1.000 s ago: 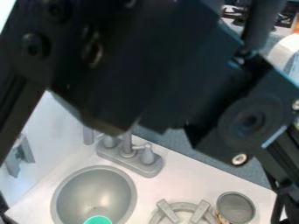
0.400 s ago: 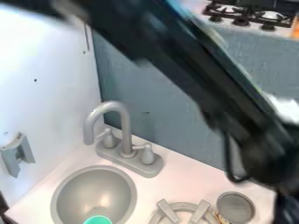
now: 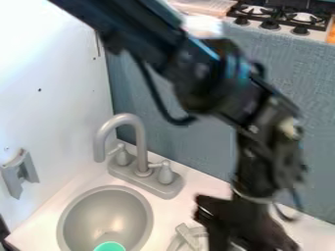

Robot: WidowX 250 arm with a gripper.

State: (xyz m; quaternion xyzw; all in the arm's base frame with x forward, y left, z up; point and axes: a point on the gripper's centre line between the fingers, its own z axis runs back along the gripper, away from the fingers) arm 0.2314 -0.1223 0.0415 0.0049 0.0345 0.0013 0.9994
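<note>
The black tool (image 3: 247,235) is best guided slowly, so the grey, pronged plastic ring (image 3: 188,237) is not knocked. Whether it is open or closed cannot be told.

The black arm (image 3: 209,73) slants in from the top edge, and its gripper (image 3: 245,220) hangs low over the white counter (image 3: 160,208), partly covering a gray stove grate (image 3: 188,237). Beside the grate is a gray sink (image 3: 105,215) with a turquoise thing (image 3: 109,246) in it. A gray faucet (image 3: 140,142) stands behind the sink, near a white wall (image 3: 52,88); a black burner (image 3: 258,11) shows at the top right.
</note>
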